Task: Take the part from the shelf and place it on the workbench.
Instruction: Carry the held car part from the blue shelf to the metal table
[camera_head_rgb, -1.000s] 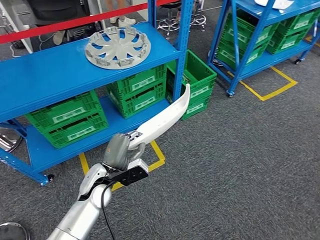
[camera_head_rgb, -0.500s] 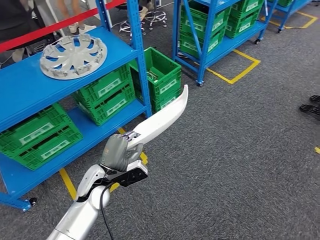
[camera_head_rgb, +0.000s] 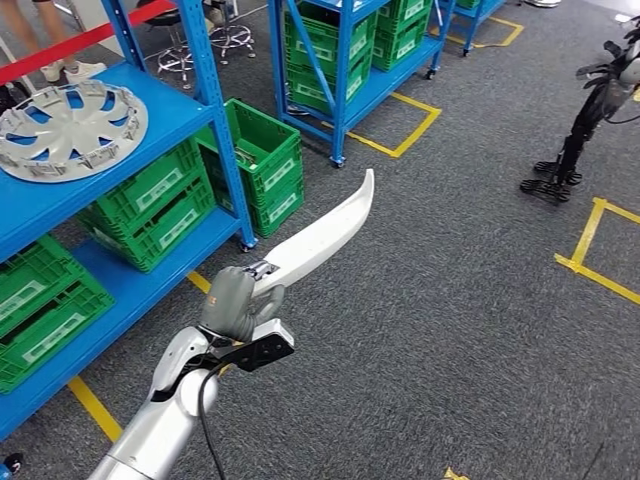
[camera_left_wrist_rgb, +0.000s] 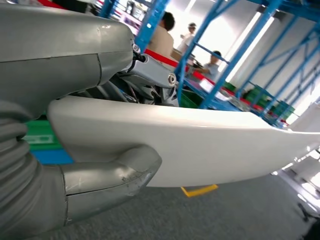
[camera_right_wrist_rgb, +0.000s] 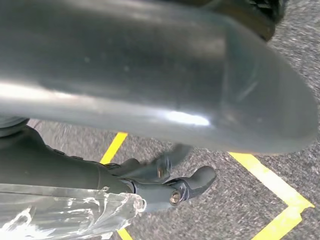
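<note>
The part (camera_head_rgb: 324, 235) is a long, curved white plastic trim piece, pointing forward and to the right above the grey carpet. My left hand (camera_head_rgb: 234, 300) grips its near end, with the fingers wrapped around it. In the left wrist view the white part (camera_left_wrist_rgb: 211, 145) runs across the picture, clamped between the grey thumb and the darker fingers of the left hand (camera_left_wrist_rgb: 109, 175). My right hand (camera_right_wrist_rgb: 151, 90) hangs over the floor; its thick thumb and dark fingers (camera_right_wrist_rgb: 177, 192) lie apart with nothing between them.
A blue shelf (camera_head_rgb: 151, 110) at the left carries a silver hubcap (camera_head_rgb: 68, 130) above green crates (camera_head_rgb: 158, 200). Another green crate (camera_head_rgb: 260, 165) stands on the floor by its post. A second blue rack (camera_head_rgb: 340, 60) stands behind. Yellow tape (camera_head_rgb: 596, 260) and a dark stand (camera_head_rgb: 573, 150) are at the right.
The whole picture has shifted: the camera has turned right, so the shelf and crates now lie further left. The left hand still holds the white part the same way.
</note>
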